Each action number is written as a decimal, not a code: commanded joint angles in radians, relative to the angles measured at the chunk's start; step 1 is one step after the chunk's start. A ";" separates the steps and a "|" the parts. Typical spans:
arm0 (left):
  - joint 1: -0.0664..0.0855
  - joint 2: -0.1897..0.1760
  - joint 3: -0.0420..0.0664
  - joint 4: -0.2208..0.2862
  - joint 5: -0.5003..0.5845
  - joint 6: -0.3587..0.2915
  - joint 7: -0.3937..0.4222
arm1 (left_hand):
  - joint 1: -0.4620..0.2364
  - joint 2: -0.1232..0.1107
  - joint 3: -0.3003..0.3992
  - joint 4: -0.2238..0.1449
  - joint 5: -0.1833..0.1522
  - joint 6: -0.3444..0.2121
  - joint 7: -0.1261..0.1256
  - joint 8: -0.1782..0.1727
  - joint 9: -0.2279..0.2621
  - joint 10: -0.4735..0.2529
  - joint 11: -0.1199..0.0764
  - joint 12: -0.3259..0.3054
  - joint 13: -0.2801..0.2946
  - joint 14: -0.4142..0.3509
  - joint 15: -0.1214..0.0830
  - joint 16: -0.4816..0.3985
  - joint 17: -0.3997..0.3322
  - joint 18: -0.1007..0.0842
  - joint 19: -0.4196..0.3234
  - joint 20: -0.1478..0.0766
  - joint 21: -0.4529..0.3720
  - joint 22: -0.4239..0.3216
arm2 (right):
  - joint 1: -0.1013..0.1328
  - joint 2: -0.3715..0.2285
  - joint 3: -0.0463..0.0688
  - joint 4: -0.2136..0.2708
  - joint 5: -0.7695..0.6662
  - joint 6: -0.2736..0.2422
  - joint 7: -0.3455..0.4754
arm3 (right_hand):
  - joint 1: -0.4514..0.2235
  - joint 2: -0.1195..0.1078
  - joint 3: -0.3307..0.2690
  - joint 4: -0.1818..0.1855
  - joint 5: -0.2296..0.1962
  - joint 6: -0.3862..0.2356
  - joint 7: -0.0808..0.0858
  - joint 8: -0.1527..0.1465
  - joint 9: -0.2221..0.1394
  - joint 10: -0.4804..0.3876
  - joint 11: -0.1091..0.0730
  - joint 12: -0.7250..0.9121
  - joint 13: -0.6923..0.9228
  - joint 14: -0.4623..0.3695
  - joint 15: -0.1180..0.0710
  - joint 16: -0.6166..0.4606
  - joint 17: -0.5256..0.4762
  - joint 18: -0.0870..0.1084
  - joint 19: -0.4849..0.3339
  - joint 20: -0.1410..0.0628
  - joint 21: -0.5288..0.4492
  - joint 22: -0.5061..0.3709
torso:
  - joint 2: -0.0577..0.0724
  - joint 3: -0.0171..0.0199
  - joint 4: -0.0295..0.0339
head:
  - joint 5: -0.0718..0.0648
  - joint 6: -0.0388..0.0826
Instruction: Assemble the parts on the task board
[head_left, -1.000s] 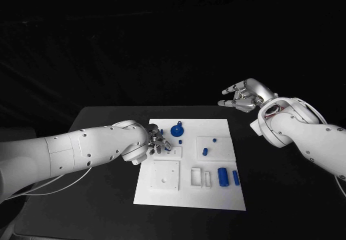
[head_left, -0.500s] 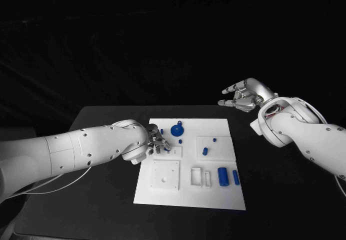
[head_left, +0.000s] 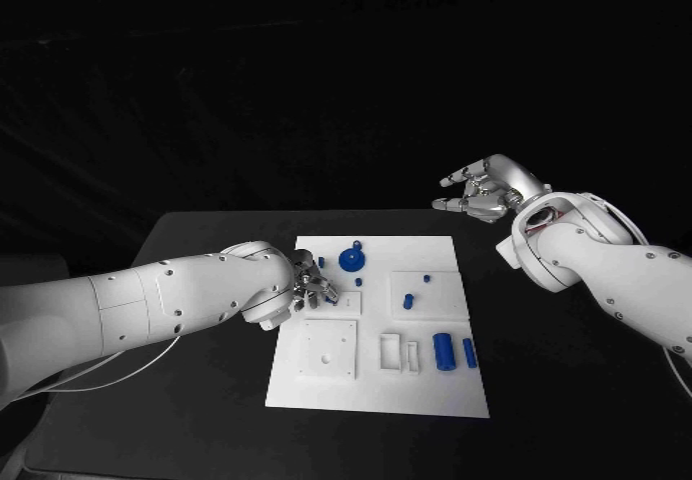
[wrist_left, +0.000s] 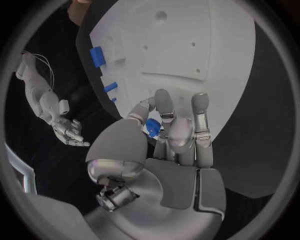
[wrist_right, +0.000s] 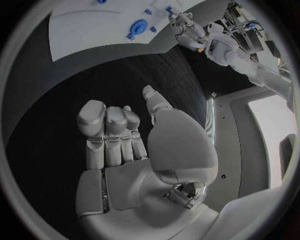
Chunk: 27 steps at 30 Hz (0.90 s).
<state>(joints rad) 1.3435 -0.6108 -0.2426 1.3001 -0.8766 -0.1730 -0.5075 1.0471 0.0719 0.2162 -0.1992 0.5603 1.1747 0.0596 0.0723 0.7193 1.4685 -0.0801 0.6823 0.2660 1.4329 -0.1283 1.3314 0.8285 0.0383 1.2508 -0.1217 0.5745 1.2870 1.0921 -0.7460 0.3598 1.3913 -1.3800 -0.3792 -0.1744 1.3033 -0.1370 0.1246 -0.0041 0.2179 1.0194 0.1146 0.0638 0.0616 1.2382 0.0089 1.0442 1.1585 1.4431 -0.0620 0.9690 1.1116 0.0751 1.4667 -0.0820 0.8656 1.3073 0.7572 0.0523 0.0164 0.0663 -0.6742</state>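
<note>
My left hand (wrist_left: 167, 131) pinches a small blue part (wrist_left: 152, 126) over the task board (head_left: 433, 395) | right hand (head_left: 485, 190) partly curled, holding nothing, off the worktop | several parts (head_left: 444, 352) unplaced, so I judge it early.

The board (head_left: 378, 400) is white on a black table (head_left: 202, 400). The parts (head_left: 444, 351) on it are blue. Both hands (head_left: 307, 283) (head_left: 483, 190) are silver on white arms (head_left: 159, 300).

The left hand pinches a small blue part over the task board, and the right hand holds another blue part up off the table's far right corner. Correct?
Not quite. The right hand holds nothing; the right wrist view shows its palm bare and fingers partly curled. The rest stands: the left hand pinches a small blue part over the task board.
</note>
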 joint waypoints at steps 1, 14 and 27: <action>-0.003 0.002 0.000 -0.003 -0.005 0.006 0.003 | 0.019 0.021 0.007 -0.001 0.001 0.218 -0.112 0.001 0.236 0.047 -0.009 0.004 -0.001 0.005 -0.004 0.001 -0.001 0.017 0.006 0.002 -0.006 0.001 | 0.000 0.001 0.000 0.000 -0.001 0.013 0.001 | -0.007 0.005 0.000 0.005 0.002 0.004 0.000 -0.001 0.001 -0.005 0.002 -0.004 -0.001 -0.003 0.003 -0.007 -0.001 0.012 0.007 0.005 -0.003 0.107 | -0.001 0.0010 0.0003 | -0.003 -0.001; -0.006 0.005 0.000 -0.009 0.001 0.021 0.006 | 0.020 0.021 0.007 0.001 0.001 0.217 -0.112 0.002 0.238 0.047 -0.009 0.004 -0.004 0.005 -0.004 0.001 -0.007 0.018 0.009 0.002 -0.016 0.011 | 0.000 0.003 0.000 -0.001 -0.006 0.015 -0.001 | -0.006 0.006 0.008 -0.001 0.003 0.006 -0.001 -0.001 0.001 -0.006 0.002 -0.005 -0.002 -0.003 0.003 -0.007 -0.002 0.012 0.007 0.005 -0.005 0.107 | 0.000 0.0007 0.0004 | -0.003 0.001; -0.006 0.003 0.000 -0.006 0.014 0.028 0.006 | 0.022 0.022 0.010 0.000 0.004 0.216 -0.112 0.002 0.241 0.047 -0.009 0.005 -0.006 0.005 -0.004 0.002 -0.008 0.016 0.012 0.001 -0.023 0.019 | 0.000 0.006 0.000 -0.002 -0.007 0.017 -0.001 | -0.006 0.007 0.013 -0.005 0.027 0.008 -0.001 -0.002 0.001 -0.005 0.001 -0.004 -0.002 -0.003 0.002 -0.007 -0.001 0.012 0.007 0.005 -0.006 0.107 | 0.000 0.0007 -0.0006 | -0.002 0.002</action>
<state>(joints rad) 1.3392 -0.6082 -0.2415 1.2937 -0.8721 -0.1620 -0.5027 1.0502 0.0737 0.2201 -0.1986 0.5604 1.1747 0.0596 0.0726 0.7199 1.4684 -0.0801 0.6823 0.2609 1.4326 -0.1279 1.3313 0.8222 0.0382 1.2580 -0.1216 0.5581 1.3041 1.0920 -0.7411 0.3598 1.3888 -1.3809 -0.3749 -0.1770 1.3034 -0.1370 0.1316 -0.0111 0.2402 1.0193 0.1143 0.0638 0.0616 1.2383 0.0090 1.0442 1.1569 1.4431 -0.0620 0.9652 1.1108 0.0751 1.4667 -0.0820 0.8656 1.3081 0.7571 0.0531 0.0164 0.0636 -0.6721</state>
